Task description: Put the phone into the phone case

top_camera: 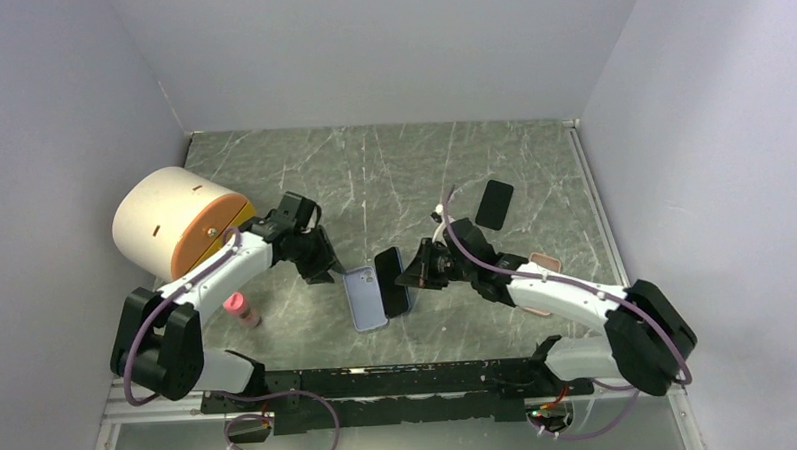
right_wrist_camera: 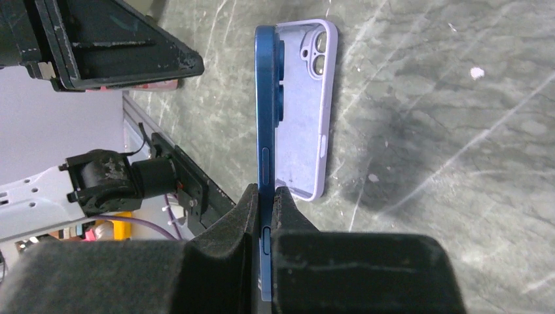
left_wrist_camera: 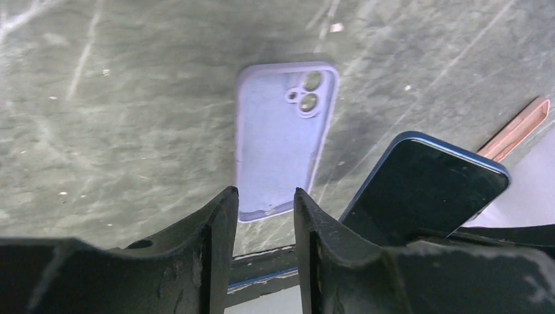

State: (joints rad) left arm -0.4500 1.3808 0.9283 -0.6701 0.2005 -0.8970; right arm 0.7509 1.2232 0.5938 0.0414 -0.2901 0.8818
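Phone and case, both partly out of sight
The phone, edge-on over the lilac case, loses its lower end between the right fingers and the picture's bottom edge; in the top view it is just right of the case; a peach object right of the case is partly hidden by the right arm, its kind unclear
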